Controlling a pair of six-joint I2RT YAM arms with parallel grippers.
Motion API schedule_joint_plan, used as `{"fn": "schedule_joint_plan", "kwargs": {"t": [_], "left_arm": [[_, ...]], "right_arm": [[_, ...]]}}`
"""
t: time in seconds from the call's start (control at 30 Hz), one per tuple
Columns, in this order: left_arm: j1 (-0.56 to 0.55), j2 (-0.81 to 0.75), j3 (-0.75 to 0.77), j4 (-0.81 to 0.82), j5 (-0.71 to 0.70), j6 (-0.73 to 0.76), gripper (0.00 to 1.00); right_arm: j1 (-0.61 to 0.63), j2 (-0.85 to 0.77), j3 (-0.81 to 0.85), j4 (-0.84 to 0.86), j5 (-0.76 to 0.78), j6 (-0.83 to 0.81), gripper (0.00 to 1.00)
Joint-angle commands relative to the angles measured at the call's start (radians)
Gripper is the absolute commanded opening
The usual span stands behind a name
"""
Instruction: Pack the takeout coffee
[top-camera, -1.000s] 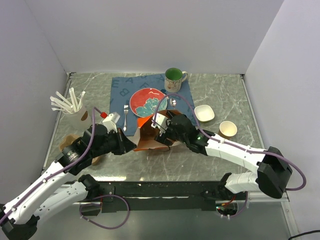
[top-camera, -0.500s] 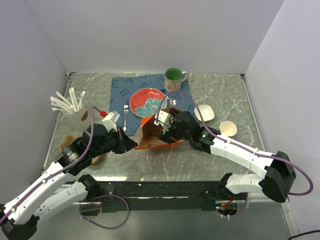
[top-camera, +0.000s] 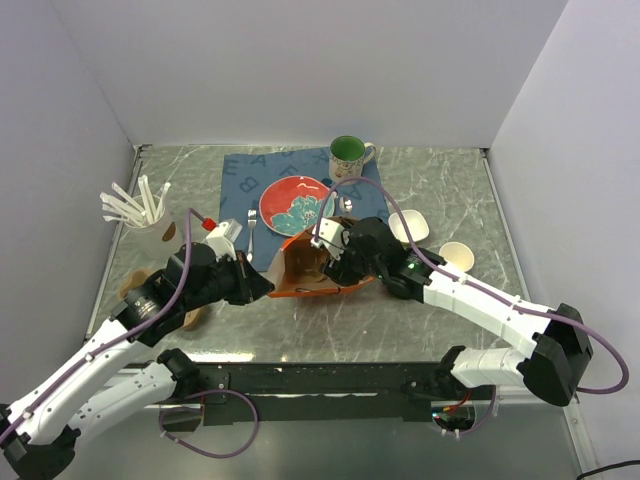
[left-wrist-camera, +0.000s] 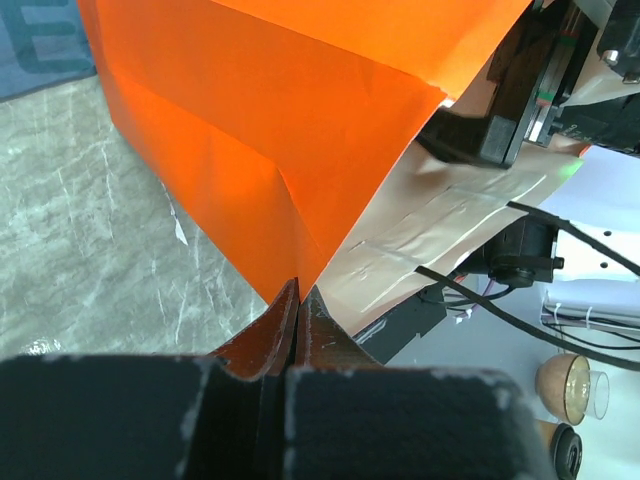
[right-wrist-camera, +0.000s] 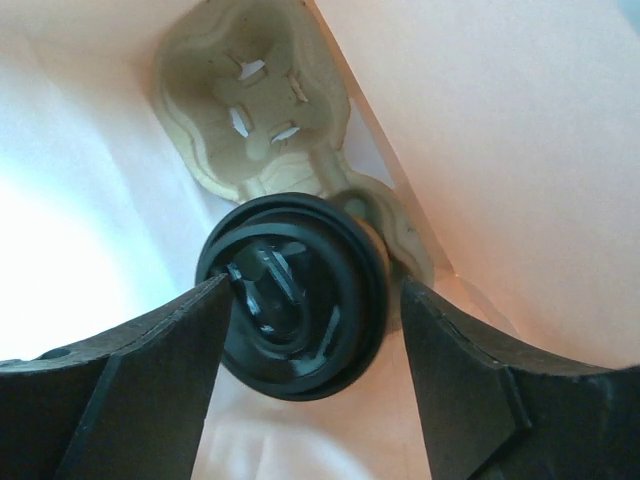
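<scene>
The takeout coffee (right-wrist-camera: 295, 295), seen from above as a round black lid, stands in a pale pulp cup carrier (right-wrist-camera: 250, 110) inside the orange paper bag (top-camera: 310, 272). My right gripper (right-wrist-camera: 315, 290) reaches into the bag; its fingers stand open on either side of the lid, with a small gap on the right. In the top view the right gripper (top-camera: 330, 263) is at the bag's mouth and the cup is hidden. My left gripper (left-wrist-camera: 298, 292) is shut on the bag's edge (left-wrist-camera: 270, 130); in the top view it (top-camera: 268, 287) is at the bag's left corner.
Behind the bag a blue mat (top-camera: 240, 180) holds a red plate (top-camera: 296, 203), a fork (top-camera: 251, 225) and a green mug (top-camera: 347, 152). A white bowl (top-camera: 408, 226) and a lidless tan cup (top-camera: 456, 256) are at the right. A cup of white utensils (top-camera: 148, 215) is at the left.
The right arm has shifted up and right and the bag has turned with it, showing more of its opening. The left gripper still holds the bag's corner.
</scene>
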Motion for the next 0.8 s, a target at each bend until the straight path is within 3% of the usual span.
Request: {"fn": "schedule_joint_plan", "kwargs": {"t": [0.0, 0.3, 0.53, 0.77], "left_arm": [[0.003, 0.001, 0.038, -0.042, -0.031, 0.033, 0.01], [0.002, 0.009, 0.033, -0.041, -0.025, 0.038, 0.01], [0.002, -0.005, -0.005, -0.03, -0.022, 0.039, 0.01], [0.002, -0.01, -0.031, -0.01, -0.007, 0.041, 0.01]], "right_arm": [[-0.017, -0.026, 0.061, -0.017, 0.028, 0.028, 0.84], [-0.017, -0.017, 0.084, -0.017, 0.12, 0.002, 0.84], [-0.018, -0.011, 0.041, 0.021, 0.103, 0.005, 0.68], [-0.026, 0.028, 0.047, 0.032, -0.01, 0.033, 0.55]]}}
